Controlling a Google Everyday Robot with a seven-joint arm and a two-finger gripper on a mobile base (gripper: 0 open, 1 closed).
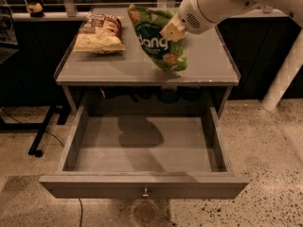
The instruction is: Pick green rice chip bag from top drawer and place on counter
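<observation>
Aslant over counter (118, 66): bag (157, 44) in tool (171, 30)

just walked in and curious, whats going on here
The robot's gripper is clamped on the green rice chip bag, holding it over the counter, to the right of a brown-and-yellow chip bag. The top drawer below stands pulled open. The bag is not yet released.
</observation>
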